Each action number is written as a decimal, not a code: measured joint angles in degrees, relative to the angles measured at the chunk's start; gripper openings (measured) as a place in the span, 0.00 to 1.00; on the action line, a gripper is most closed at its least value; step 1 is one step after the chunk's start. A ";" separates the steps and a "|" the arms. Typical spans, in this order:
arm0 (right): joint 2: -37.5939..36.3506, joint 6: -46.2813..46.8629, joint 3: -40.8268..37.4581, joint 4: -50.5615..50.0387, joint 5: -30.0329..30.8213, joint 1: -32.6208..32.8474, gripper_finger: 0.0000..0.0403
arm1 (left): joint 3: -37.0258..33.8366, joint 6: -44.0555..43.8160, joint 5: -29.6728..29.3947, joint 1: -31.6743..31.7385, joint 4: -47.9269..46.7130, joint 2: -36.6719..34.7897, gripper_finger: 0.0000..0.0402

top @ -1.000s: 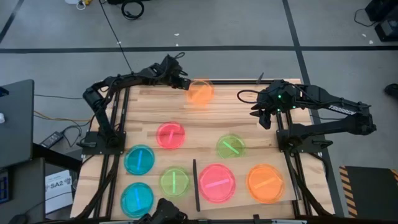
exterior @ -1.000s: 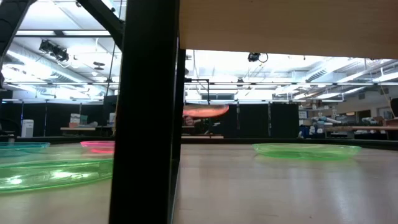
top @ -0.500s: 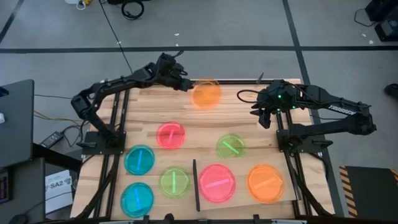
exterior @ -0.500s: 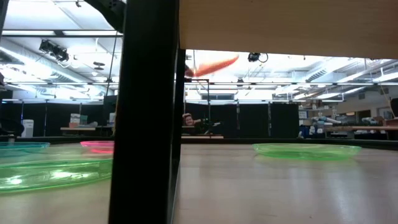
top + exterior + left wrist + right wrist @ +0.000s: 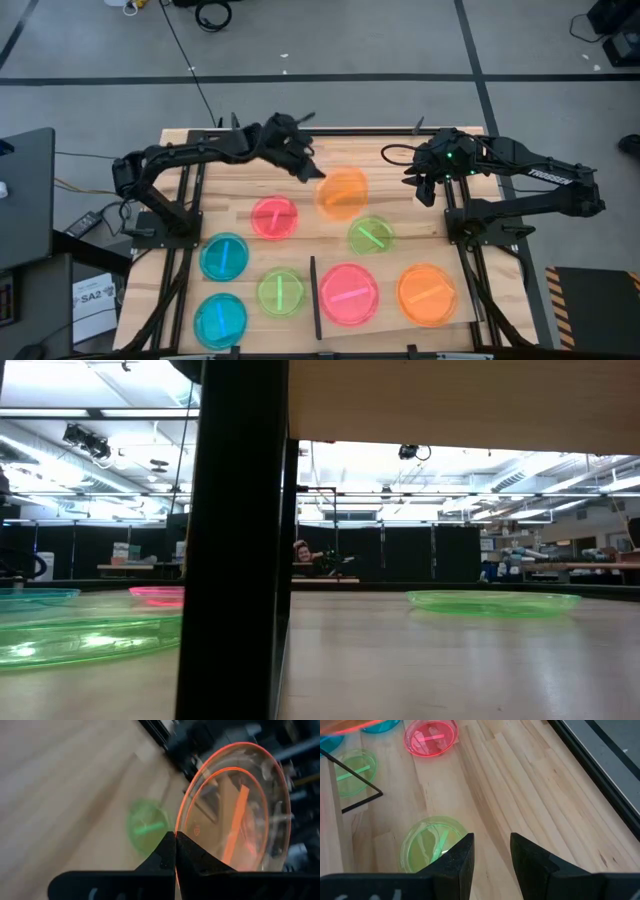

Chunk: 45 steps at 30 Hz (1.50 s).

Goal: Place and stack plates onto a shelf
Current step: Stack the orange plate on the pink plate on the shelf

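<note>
Left gripper (image 5: 312, 172) is pinched on the rim of an orange plate (image 5: 343, 192), holding it in the air over the middle of the desk (image 5: 400, 185), between the small pink plate (image 5: 274, 217) and the right arm. In the left wrist view the two fingers (image 5: 167, 851) meet tight on the plate's edge and the orange plate (image 5: 235, 810) stands tilted, nearly on edge.

Right gripper (image 5: 422, 190) hangs near the desk's far right side, holding nothing, with a narrow gap between its fingers (image 5: 462, 855). A green plate (image 5: 432, 842) lies on the desk just below it.

Shelf (image 5: 395, 320) is the pale board at the near right of the desk, black strip (image 5: 314, 298) along its left edge. On it: a large pink plate (image 5: 348, 294) and a second orange plate (image 5: 427, 294), side by side, apart.

Flat on the desk: the green plate (image 5: 372, 234) just beyond the shelf, another green plate (image 5: 281, 291) just left of the strip, two blue plates (image 5: 223, 256) (image 5: 220, 320) at near left.

Low view: the carried plate is out of sight, while green plates (image 5: 495, 601) (image 5: 70, 640) and a pink one (image 5: 157, 595) lie flat.
</note>
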 joint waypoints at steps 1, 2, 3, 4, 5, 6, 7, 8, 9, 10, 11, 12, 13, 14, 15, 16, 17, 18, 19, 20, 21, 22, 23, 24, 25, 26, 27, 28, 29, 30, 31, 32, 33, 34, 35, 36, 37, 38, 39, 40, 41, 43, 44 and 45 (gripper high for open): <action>0.00 0.00 0.00 0.01 0.00 -0.01 0.33 | 0.00 0.00 0.00 -1.17 0.01 0.00 0.00; 0.00 0.00 0.00 0.01 0.00 0.01 0.33 | 0.00 0.00 0.00 -2.41 0.03 0.00 0.00; 0.00 0.00 0.00 0.01 0.00 0.00 0.33 | 0.00 0.00 0.00 -3.59 0.04 0.00 0.00; 0.00 0.00 0.00 0.01 0.00 0.00 0.33 | 0.00 -0.10 0.00 -4.73 0.04 0.00 0.00; 0.00 0.00 0.00 0.01 0.00 0.01 0.33 | 0.00 -0.66 0.00 -5.86 0.04 0.02 0.00; 0.00 0.00 0.00 0.01 0.00 0.00 0.33 | 0.00 -1.27 0.00 -7.08 0.04 0.02 0.00; 0.00 0.00 0.00 0.01 0.00 0.00 0.33 | 0.00 -1.57 -0.04 -8.24 0.07 0.02 0.00; 0.00 0.00 0.00 0.01 0.00 -0.01 0.33 | 0.00 -1.99 -0.28 -9.39 0.05 0.02 0.00; 0.00 0.00 0.00 0.01 0.00 -0.01 0.33 | 0.00 -2.48 -0.76 -10.53 0.08 0.02 0.00; 0.00 0.00 0.00 0.01 0.00 0.01 0.33 | 0.00 -2.59 -1.28 -11.68 0.23 0.02 0.00; 0.00 0.00 0.00 0.01 0.00 -0.01 0.33 | 0.00 -2.67 -1.55 -12.73 0.47 0.03 0.00; 0.00 0.00 0.00 0.01 0.00 -0.01 0.33 | 0.00 -2.72 -1.60 -13.66 0.81 0.05 0.00; 0.00 0.00 0.00 0.01 0.00 0.01 0.33 | 0.00 -3.17 -1.60 -14.57 1.28 0.07 0.00; 0.00 0.00 0.00 0.01 0.00 0.01 0.33 | 0.00 -4.23 -1.64 -15.46 1.78 0.09 0.00; 0.00 0.00 0.00 0.01 0.00 -0.01 0.33 | 0.00 -4.88 -1.72 -16.31 2.43 0.09 0.00; 0.00 0.00 0.00 0.01 0.00 0.00 0.33 | 0.00 -5.52 -1.98 -17.15 3.39 0.09 0.00; 0.00 0.00 0.00 0.01 0.00 -0.01 0.33 | 0.00 -5.78 -2.50 -17.97 4.03 0.09 0.00; 0.00 0.00 0.00 0.01 0.00 -0.01 0.33 | 0.00 -6.13 -3.10 -18.82 4.66 0.09 0.01; 0.00 0.00 0.00 0.01 0.00 0.01 0.33 | 0.00 -6.85 -3.48 -19.56 5.18 0.09 0.01; 0.00 0.00 0.00 0.01 0.00 0.00 0.33 | 0.00 -7.32 -3.64 -20.28 5.82 0.09 0.01; 0.00 0.00 0.00 0.03 0.00 0.00 0.33 | 0.00 -7.75 -3.71 -21.02 6.62 0.09 0.01; 0.00 0.00 0.00 0.06 0.00 -0.01 0.33 | 0.00 -8.38 -3.75 -21.68 7.22 0.09 0.01; 0.00 0.00 0.00 0.15 0.00 -0.01 0.33 | 0.00 -8.57 -3.75 -22.28 7.58 0.09 0.01; 0.00 0.00 0.00 0.38 0.00 -0.01 0.33 | 0.00 -8.68 -3.98 -22.96 7.60 0.09 0.01; 0.00 0.00 0.00 0.59 0.00 0.01 0.33 | 0.00 -8.68 -4.79 -23.62 7.56 0.09 0.01; 0.00 0.00 0.00 0.70 0.00 0.00 0.33 | 0.00 -8.70 -5.66 -24.25 7.60 0.09 0.01; 0.00 0.00 0.00 0.79 0.00 0.01 0.33 | 0.00 -8.70 -6.45 -24.81 7.63 0.09 0.01; 0.00 0.00 0.00 0.94 0.00 0.00 0.33 | 0.00 -8.70 -7.04 -25.34 7.67 0.09 0.01; 0.00 0.00 0.00 1.07 0.00 -0.01 0.33 | 0.00 -8.75 -7.46 -25.80 7.71 0.10 0.01; 0.00 0.00 0.00 1.10 0.00 0.00 0.33 | 0.00 -8.90 -7.93 -26.30 7.75 0.10 0.01; 0.00 0.00 0.00 1.09 0.00 0.01 0.33 | 0.00 -9.03 -8.42 -26.76 7.78 0.09 0.01; 0.00 0.00 0.00 1.10 0.00 0.00 0.33 | 0.00 -9.32 -9.29 -27.20 7.76 0.09 0.01; 0.00 0.00 0.00 1.08 0.00 0.01 0.33 | 0.00 -9.73 -10.00 -27.64 7.76 0.11 0.01; 0.00 0.00 0.00 1.10 0.00 0.01 0.33 | 0.00 -9.79 -10.54 -28.03 7.76 0.11 0.01; 0.00 0.00 0.00 1.10 0.00 0.01 0.33 | 0.00 -9.99 -10.94 -28.38 7.80 0.11 0.01; 0.00 0.02 0.00 1.10 0.00 0.01 0.33 | 0.00 -10.03 -11.30 -28.73 7.82 0.11 0.00; 0.00 0.00 0.00 1.10 0.00 0.01 0.33 | 0.00 -10.01 -11.85 -29.11 7.82 0.11 0.00; 0.00 0.00 0.00 1.10 0.00 -0.01 0.33 | 0.00 -10.01 -12.22 -29.45 7.82 0.11 0.00; 0.00 0.00 0.00 1.10 0.00 0.01 0.33 | 0.00 -10.02 -12.59 -29.82 7.84 0.12 0.00; 0.00 0.00 0.00 1.10 0.00 0.00 0.33 | 0.00 -10.01 -13.05 -30.19 7.91 0.20 0.00; 0.00 0.02 0.00 1.10 0.00 0.01 0.33 | 0.00 -10.01 -13.50 -30.57 8.15 0.42 0.00; 0.00 0.00 0.00 1.10 0.00 0.01 0.33 | 0.00 -10.01 -14.19 -31.37 8.25 0.63 0.00; 0.00 0.01 0.00 1.14 0.00 0.01 0.33 | 0.00 -10.01 -14.33 -31.77 8.51 0.70 0.00; 0.00 0.01 0.00 1.21 0.00 0.01 0.33 | 0.03 -9.99 -14.47 -32.12 9.37 0.98 0.00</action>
